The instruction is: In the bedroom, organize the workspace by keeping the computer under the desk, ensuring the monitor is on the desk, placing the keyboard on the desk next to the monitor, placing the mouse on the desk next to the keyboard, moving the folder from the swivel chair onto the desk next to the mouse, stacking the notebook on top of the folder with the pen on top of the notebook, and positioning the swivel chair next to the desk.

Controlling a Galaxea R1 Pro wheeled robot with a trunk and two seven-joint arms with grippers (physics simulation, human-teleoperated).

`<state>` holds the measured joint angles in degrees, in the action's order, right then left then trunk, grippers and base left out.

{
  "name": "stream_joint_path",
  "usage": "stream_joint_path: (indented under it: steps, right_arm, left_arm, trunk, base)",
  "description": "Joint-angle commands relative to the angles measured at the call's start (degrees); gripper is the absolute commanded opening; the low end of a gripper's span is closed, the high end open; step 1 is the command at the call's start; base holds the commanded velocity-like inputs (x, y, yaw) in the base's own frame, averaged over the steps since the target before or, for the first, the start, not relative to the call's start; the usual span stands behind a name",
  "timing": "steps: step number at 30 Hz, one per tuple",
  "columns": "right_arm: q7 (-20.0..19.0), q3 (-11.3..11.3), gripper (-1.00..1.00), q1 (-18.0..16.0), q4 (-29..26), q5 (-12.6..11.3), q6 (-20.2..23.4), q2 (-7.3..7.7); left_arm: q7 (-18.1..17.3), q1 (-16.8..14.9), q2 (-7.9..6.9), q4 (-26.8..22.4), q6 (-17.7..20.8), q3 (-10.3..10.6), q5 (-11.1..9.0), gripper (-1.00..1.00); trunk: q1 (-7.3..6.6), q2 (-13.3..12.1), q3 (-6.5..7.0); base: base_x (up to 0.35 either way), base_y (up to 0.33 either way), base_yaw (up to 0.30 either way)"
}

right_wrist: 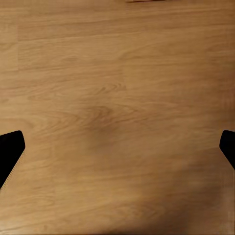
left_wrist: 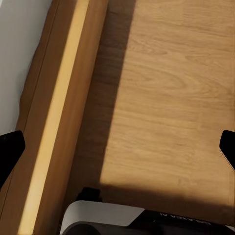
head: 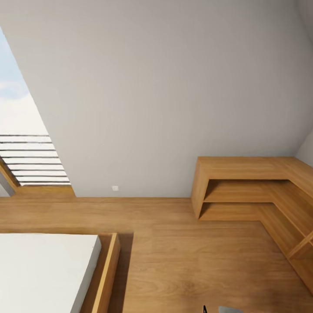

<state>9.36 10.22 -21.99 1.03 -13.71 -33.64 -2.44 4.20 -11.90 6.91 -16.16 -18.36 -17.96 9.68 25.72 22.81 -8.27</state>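
Bedroom, in transit | both jaws spread wide, empty, over light wooden floor (right_wrist: 117, 107) | white-mattressed wooden bed (head: 48, 269) near left, L-shaped wooden shelf unit (head: 256, 191) far right | turn slowly to find the task's things.

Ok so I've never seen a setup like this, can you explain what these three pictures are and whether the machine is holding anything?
It is a simulated wheeled robot with two arms. The big picture comes from its head camera: a bedroom with a grey wall, a window, a wood floor, a white bed in a wooden frame, and a wooden corner shelf. The other two come from cameras near each gripper, pointing down. The left gripper hangs over floor beside the bed frame; the right gripper over bare floor. Both are open and empty.
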Motion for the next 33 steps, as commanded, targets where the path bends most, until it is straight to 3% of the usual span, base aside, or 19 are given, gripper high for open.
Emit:
stream_joint_path:
  steps: [1, 33]
  right_arm:
    - [0.22, 0.5, 1.0, -0.07, 0.11, -0.36, -0.2, -0.03]
    - [0.22, 0.5, 1.0, -0.07, 0.11, -0.36, -0.2, -0.03]
  left_arm:
    - [0.29, -0.05, 0.03, 0.04, -0.19, -0.24, 0.61, 1.0]
    - [0.29, -0.05, 0.03, 0.07, -0.19, -0.24, 0.6, 1.0]
  trunk:
    - [0.07, 0.11, -0.11]
    - [0.07, 0.11, -0.11]
  base:
    - [0.334, 0.0, 0.0]
    - [0.328, -0.076, -0.021]
